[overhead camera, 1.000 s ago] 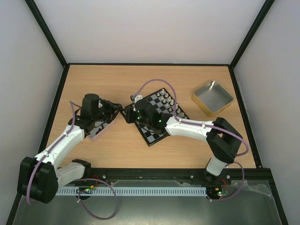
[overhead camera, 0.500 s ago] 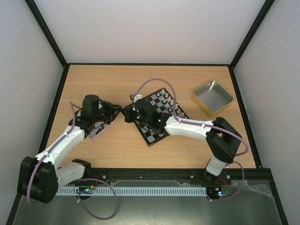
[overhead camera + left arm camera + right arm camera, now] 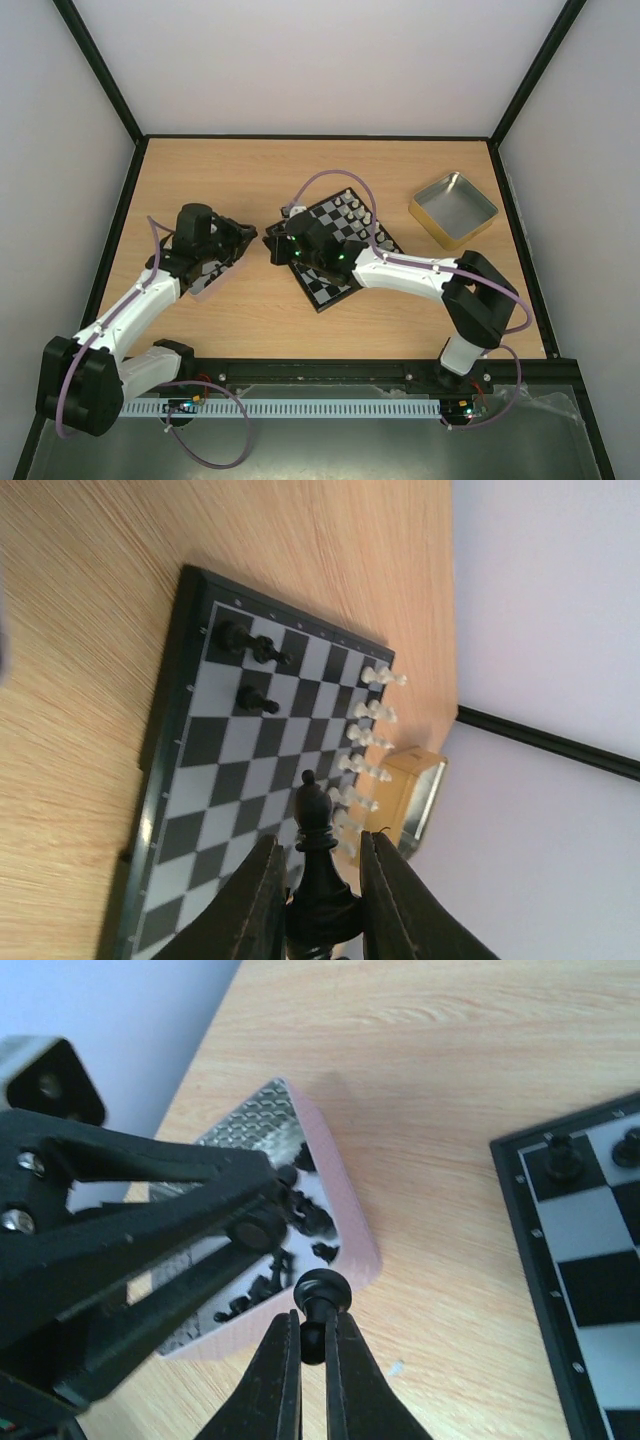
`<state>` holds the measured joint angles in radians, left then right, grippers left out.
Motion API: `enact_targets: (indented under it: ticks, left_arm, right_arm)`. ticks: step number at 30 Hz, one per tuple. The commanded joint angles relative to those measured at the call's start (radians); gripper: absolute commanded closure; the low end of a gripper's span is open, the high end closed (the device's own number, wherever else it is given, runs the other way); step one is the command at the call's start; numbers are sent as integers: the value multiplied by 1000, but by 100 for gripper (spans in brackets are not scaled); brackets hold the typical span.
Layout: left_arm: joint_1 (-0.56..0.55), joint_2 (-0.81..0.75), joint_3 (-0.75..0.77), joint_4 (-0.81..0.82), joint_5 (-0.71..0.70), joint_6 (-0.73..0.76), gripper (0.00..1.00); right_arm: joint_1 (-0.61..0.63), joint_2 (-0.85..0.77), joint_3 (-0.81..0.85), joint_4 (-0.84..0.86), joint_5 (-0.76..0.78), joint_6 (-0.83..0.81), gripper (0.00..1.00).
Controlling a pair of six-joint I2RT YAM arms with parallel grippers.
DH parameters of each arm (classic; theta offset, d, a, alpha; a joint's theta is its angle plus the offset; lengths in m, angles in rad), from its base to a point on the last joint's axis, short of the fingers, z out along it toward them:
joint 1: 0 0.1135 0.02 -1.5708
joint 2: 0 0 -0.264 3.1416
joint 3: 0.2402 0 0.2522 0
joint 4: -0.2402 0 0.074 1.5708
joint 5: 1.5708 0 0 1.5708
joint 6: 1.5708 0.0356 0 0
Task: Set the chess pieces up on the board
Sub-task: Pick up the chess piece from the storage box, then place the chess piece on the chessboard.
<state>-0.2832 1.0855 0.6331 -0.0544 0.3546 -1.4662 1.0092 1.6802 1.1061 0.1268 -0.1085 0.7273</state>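
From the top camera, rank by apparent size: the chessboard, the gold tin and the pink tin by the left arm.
1. chessboard
2. gold tin
3. pink tin, but the left arm hides much of it, so its place below the gold tin is unsure.

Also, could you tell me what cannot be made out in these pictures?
Top view: the right arm covers part of the board, and the white pieces are too small to name.
Left wrist view: the bottom edge cuts off the tall black piece in the left gripper; the white pieces are blurred.
Right wrist view: the left gripper hides part of the pink tin; the right edge cuts off the board.
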Motion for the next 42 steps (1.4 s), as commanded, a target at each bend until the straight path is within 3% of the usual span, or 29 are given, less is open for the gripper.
enact_targets:
  ticks: [1, 9, 17, 26, 42]
  left_arm:
    - [-5, -29, 14, -78, -117, 129, 84]
    - [-4, -63, 56, -140, -263, 504, 84]
    - [-4, -87, 95, -142, -208, 798, 84]
    - [-7, -144, 73, -113, -144, 924, 83]
    - [-13, -153, 49, -83, -139, 928, 82]
  right_arm:
    - [-13, -65, 34, -175, 24, 11, 98]
    - [-139, -59, 74, -528, -30, -105, 98]
    - [-179, 170, 291, -745, -28, -222, 98]
    - [-180, 345, 468, -848, -6, -241, 98]
    - [-188, 455, 547, -863, 69, -246, 98]
